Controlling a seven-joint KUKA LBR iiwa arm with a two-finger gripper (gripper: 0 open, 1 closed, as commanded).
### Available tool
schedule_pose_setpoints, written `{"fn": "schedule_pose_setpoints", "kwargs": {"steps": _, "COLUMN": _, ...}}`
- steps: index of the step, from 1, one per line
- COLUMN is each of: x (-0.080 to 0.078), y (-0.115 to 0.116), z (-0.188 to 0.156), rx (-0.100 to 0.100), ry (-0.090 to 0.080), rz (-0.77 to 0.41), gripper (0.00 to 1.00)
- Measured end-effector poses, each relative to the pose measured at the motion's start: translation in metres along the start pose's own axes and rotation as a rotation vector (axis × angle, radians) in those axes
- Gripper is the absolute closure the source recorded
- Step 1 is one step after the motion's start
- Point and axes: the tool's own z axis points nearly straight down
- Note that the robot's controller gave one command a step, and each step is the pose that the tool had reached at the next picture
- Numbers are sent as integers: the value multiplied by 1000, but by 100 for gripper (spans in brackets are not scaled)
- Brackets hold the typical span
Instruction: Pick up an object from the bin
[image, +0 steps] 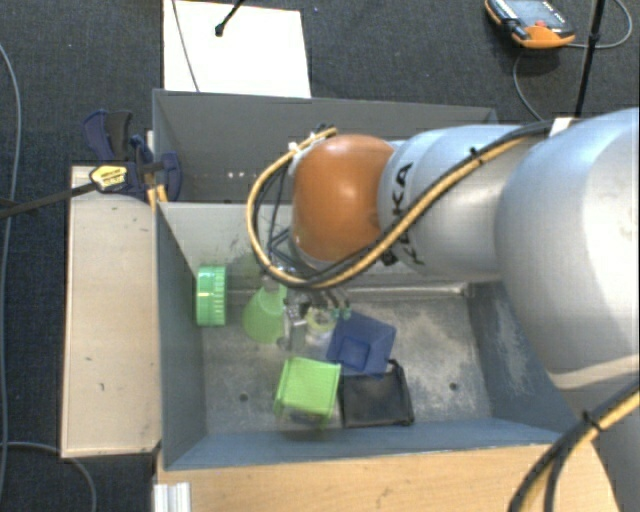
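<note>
Cup (264, 316), pale green, lies on the floor of the bin (450, 350) just above and to the left of the green block (308, 388), apart from it. The gripper (308, 318) hangs directly above the green block in this view, close against the cup's right side, under the arm's orange cover (340, 200). Whether the claw is open or closed cannot be told, as the cover and cables hide most of it, and nothing is seen held in it. A ribbed green lid (210, 296) stands on edge further up and left of the green block, beyond the cup, near the bin's left wall. A blue box (360, 343) sits just up and right of the green block. A black pad (377, 398) lies flat, touching the green block's right side.
</note>
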Motion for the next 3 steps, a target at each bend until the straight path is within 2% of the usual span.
{"fn": "schedule_pose_setpoints", "kwargs": {"steps": 1, "x": 4, "y": 6, "z": -6, "rx": 1, "ry": 14, "rz": -30, "gripper": 100}}
{"fn": "schedule_pose_setpoints", "kwargs": {"steps": 3, "x": 5, "y": 5, "z": -7, "rx": 1, "ry": 15, "rz": -28, "gripper": 100}}
